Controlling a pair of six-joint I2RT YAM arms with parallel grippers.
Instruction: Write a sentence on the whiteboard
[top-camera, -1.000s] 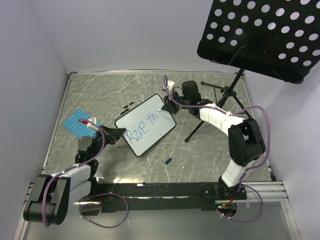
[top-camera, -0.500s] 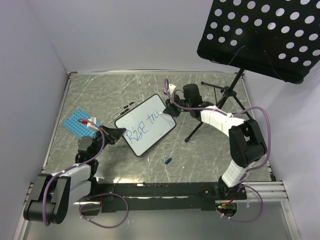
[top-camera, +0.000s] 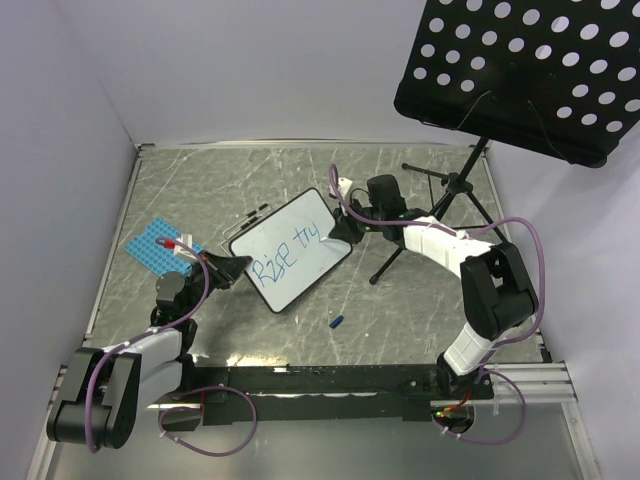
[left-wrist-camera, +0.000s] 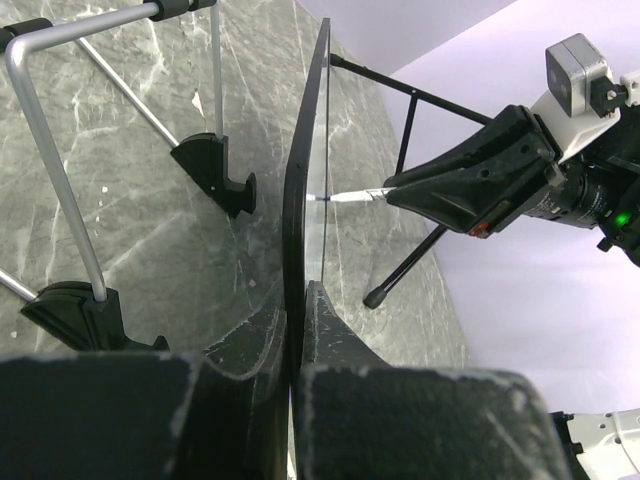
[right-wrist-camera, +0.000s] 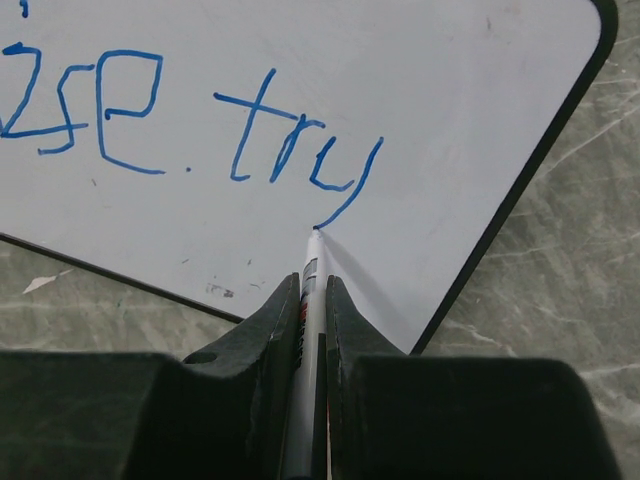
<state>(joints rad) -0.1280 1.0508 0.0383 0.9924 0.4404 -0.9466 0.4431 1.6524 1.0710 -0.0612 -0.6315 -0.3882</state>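
Whiteboard (top-camera: 290, 250) edge sits pinched in the left end effector (left-wrist-camera: 295, 300), seen edge-on there; the right wrist shows the right end effector (right-wrist-camera: 312, 288) clamping a marker (right-wrist-camera: 311, 262) on the sentence (right-wrist-camera: 190, 125); tripod (top-camera: 455, 184) beside.

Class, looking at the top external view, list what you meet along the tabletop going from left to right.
Blue studded plate → left gripper, clamping the whiteboard's corner → whiteboard → right gripper holding the marker → black stand's tripod legs.

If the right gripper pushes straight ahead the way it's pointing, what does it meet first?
The whiteboard: the marker held in the right gripper looks to have its tip on it, at the end of the sentence.
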